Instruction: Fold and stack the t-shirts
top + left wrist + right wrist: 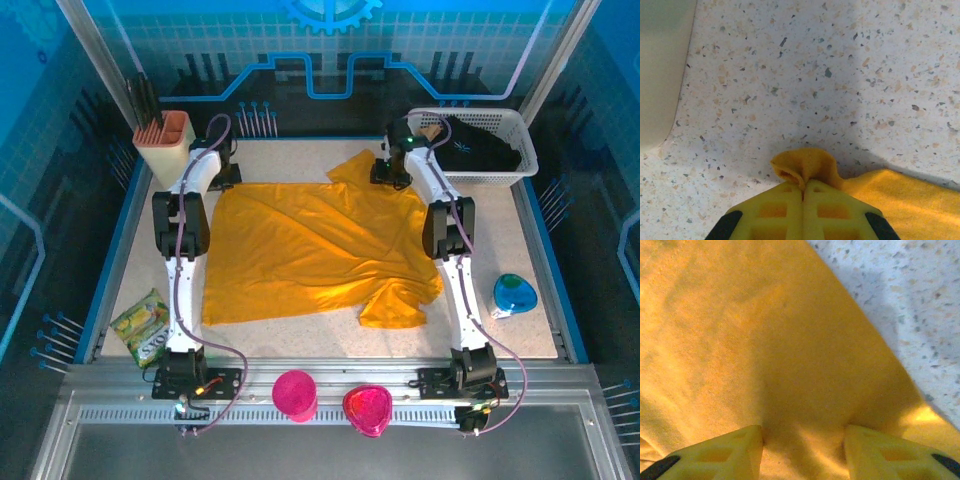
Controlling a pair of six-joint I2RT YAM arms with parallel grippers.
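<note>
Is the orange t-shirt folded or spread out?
Spread out. The t-shirt lies open across the table, wrinkled, with no fold made yet.

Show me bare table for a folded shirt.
Free: the right strip between white plastic basket and blue round object; the left strip between beige holder and green snack packet. Crowded: the middle, under the spread orange-yellow t-shirt.

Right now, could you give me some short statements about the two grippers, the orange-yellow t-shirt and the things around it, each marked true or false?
1. The left gripper is shut on a corner of the orange-yellow fabric t-shirt. True.
2. The right gripper is shut as well. False: its jaws stand apart over the shirt.
3. The white plastic basket holds dark cloth. True.
4. The green-yellow snack packet lies on the t-shirt. False: it lies on the speckled table, left of it, apart.
</note>
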